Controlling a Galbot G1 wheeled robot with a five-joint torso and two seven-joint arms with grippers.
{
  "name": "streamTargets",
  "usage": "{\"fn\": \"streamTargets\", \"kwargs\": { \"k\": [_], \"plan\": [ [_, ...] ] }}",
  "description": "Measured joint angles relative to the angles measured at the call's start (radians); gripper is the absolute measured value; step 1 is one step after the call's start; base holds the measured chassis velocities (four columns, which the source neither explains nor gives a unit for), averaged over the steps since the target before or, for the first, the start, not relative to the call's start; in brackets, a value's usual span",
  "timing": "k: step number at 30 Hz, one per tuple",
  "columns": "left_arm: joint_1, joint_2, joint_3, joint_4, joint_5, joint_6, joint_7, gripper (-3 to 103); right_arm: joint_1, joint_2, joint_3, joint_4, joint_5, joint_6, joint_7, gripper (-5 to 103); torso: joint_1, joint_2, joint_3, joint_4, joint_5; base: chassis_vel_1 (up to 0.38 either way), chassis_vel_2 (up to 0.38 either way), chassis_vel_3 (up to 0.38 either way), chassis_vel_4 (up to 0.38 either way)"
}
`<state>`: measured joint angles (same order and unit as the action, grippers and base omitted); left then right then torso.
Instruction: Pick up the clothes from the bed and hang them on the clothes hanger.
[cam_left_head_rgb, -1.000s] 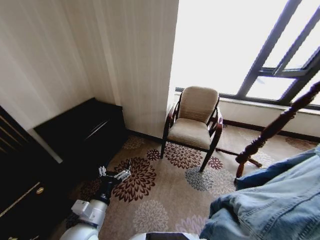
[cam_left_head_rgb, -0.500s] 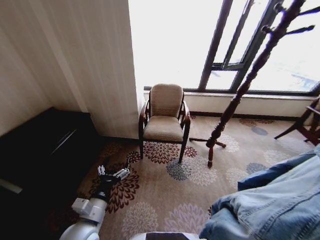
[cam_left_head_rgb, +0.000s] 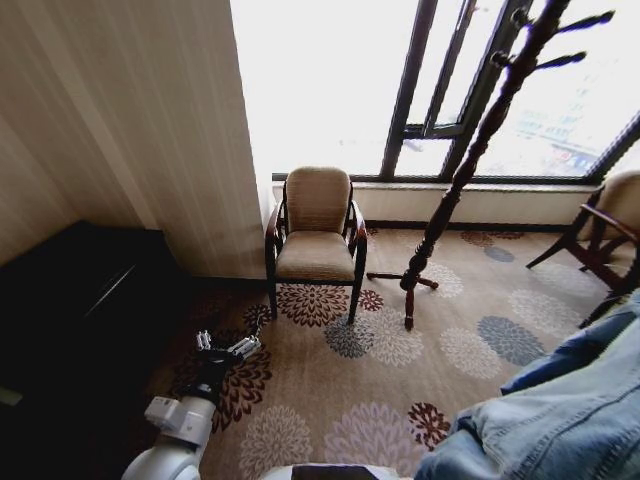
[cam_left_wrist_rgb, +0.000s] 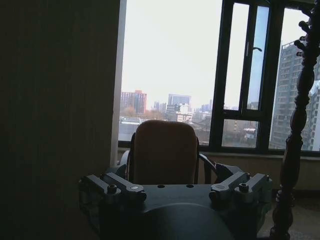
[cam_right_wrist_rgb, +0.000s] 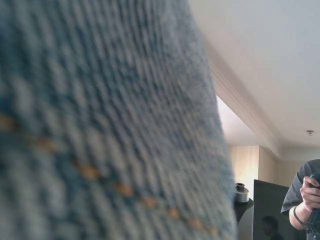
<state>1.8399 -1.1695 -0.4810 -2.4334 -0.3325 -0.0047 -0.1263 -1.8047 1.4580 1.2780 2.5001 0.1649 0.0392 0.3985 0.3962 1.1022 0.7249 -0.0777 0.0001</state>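
Denim jacket (cam_left_head_rgb: 560, 415) bunches at our lower right on the right arm, grip state we cannot tell, left gripper (cam_left_head_rgb: 222, 349) low over carpet (cam_left_head_rgb: 460, 310), fingers spread, empty; loose cloth may slip or snag the coat stand (cam_left_head_rgb: 450, 190).

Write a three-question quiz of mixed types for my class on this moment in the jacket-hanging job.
1. True or false: the denim jacket hangs on the coat stand.
2. The left gripper hovers over: A) armchair B) flowered carpet C) black cabinet
3. Fill in: in the right wrist view, ____ fabric sits close against the lens.

Key: 1 false, since the jacket is at the right by the robot; 2 B; 3 denim.
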Motion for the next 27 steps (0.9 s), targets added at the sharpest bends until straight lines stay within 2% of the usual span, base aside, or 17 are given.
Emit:
{"fn": "streamTargets", "kwargs": {
  "k": [15, 27],
  "plan": [
    [0.007, -0.001, 0.002, -0.001, 0.014, -0.001, 0.020, 100, -0.006, 0.009, -0.006, 0.000, -0.006, -0.003, 0.005, 14, 0.000, 0.000, 0.000, -0.0001, -0.0001, -0.019, -0.023, -0.022, -0.023],
    [-0.005, -0.003, -0.005, 0.001, 0.006, -0.013, -0.019, 100, -0.005, 0.012, -0.020, 0.000, -0.016, -0.001, 0.012, 14, 0.000, 0.000, 0.000, -0.0006, 0.0000, -0.072, -0.077, -0.069, -0.075]
  ]
}}
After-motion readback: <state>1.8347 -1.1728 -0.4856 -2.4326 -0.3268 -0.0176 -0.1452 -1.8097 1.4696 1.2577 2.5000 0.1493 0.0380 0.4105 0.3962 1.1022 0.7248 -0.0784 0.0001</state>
